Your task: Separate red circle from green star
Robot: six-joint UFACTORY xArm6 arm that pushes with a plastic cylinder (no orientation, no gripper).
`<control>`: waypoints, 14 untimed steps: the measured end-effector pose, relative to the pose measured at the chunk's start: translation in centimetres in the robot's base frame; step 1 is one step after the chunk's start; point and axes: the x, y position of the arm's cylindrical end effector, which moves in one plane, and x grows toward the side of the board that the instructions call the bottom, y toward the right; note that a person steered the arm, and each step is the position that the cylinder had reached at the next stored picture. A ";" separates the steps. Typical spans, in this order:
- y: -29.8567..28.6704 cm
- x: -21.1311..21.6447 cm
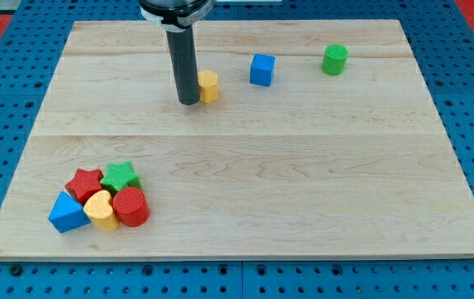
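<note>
Resting at the board's (pixel 245 158) upper part, the gripperless tip (pixel 189 102) touches a yellow block (pixel 209 85), holding nothing, well apart from the red circle (pixel 131 207) touching the green star (pixel 120 176) among a red star (pixel 84 183), yellow heart (pixel 100 209) and blue block (pixel 67 213).

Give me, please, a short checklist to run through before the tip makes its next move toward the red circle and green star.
1. My tip visible on the board: ok.
2. Tip near the red circle: not ok; it stands far up the view, beside the yellow block.
3. Red circle apart from the green star: not ok; they sit together.
4. Open board at the view's right of the circle: ok.
5. Neighbours clear of the push: not ok; the yellow heart touches the circle, the red star is adjacent.
</note>
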 end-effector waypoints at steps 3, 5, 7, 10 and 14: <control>-0.4 0.2; 3.6 1.5; 3.7 5.3; 4.2 9.1; 4.2 10.3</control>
